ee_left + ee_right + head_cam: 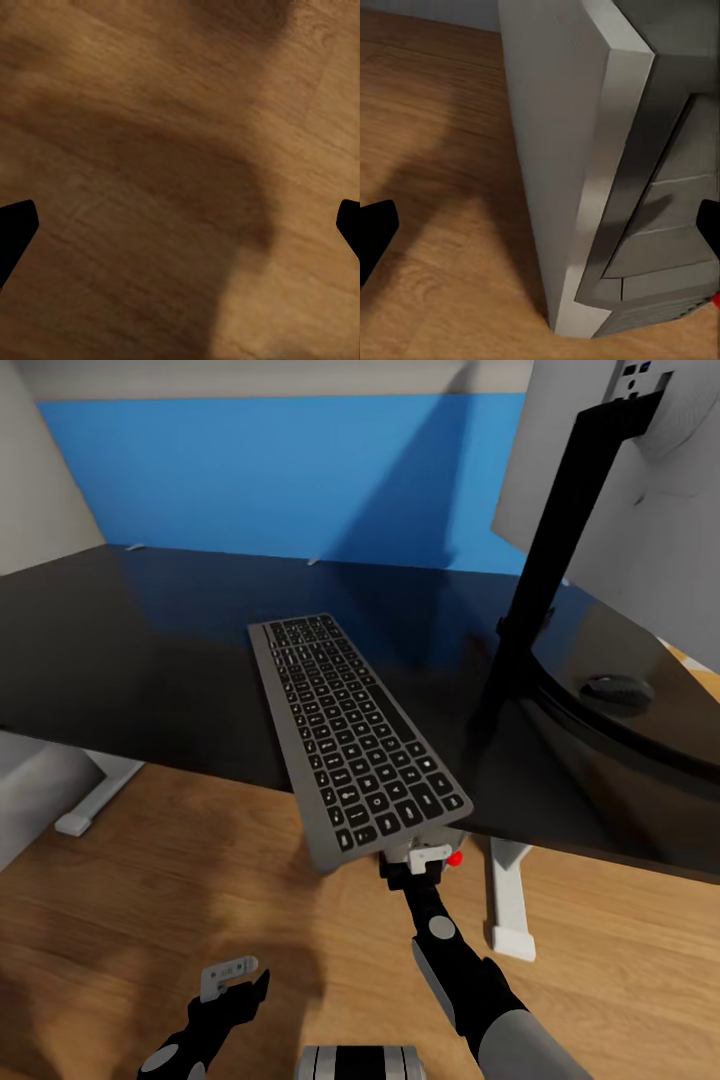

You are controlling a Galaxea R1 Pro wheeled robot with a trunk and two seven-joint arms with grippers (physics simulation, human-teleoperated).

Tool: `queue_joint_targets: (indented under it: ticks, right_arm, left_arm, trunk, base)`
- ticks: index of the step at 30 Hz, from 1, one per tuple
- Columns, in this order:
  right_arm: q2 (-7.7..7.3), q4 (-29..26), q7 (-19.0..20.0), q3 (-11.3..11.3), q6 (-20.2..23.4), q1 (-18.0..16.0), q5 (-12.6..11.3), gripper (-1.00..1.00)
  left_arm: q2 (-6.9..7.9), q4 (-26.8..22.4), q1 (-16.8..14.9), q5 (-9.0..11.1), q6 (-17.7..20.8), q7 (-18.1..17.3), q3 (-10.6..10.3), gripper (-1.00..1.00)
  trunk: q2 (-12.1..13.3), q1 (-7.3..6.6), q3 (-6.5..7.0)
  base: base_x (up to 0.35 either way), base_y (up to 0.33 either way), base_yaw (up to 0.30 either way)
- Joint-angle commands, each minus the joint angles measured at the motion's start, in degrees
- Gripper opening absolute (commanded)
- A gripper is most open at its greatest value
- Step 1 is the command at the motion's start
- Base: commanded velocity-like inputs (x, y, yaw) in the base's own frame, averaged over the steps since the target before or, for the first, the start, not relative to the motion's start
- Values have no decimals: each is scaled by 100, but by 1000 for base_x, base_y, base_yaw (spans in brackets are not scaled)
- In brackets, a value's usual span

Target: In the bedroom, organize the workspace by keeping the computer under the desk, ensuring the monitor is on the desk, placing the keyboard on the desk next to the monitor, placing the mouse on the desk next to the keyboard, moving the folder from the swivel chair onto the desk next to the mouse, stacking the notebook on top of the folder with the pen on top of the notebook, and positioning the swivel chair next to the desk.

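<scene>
Keyboard (355, 735) overhangs desk (120, 650) edge, right hand (425, 857) beneath its near end

The desk (150, 650) top is glossy black and mirror-smooth, the keyboard (355, 735) at its 6 o'clock edge has a matt grey metal-look frame with black plastic keys, and the floor (150, 150) is smooth, satin, grained wood.

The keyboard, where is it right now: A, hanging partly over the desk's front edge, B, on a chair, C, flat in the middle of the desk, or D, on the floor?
A: the keyboard lies on the desk, its near end jutting past the front edge above the right gripper.
</scene>
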Motion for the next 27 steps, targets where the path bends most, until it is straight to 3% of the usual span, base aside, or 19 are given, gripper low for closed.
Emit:
queue_joint_targets:
  ticks: [1, 10, 27]
  right_arm:
    - [0, 0, -58, 24, -22, -6, 52, 100]
    - [0, 2, -78, 27, -47, -6, 56, 100]
    - [0, 5, -80, 30, -48, -6, 53, 100]
  left_arm:
    - [-3, -11, -1, 60, 33, 21, 4, 100]
    - [-3, -9, -1, 60, 33, 21, 4, 100]
    - [-3, -9, -1, 60, 33, 21, 4, 100]
  trunk:
    - [-2, 0, -3]
    - [-2, 0, -3]
    - [-2, 0, -3]
  base:
    - [130, 0, 0]
    - [180, 0, 0]
    - [31, 0, 0]
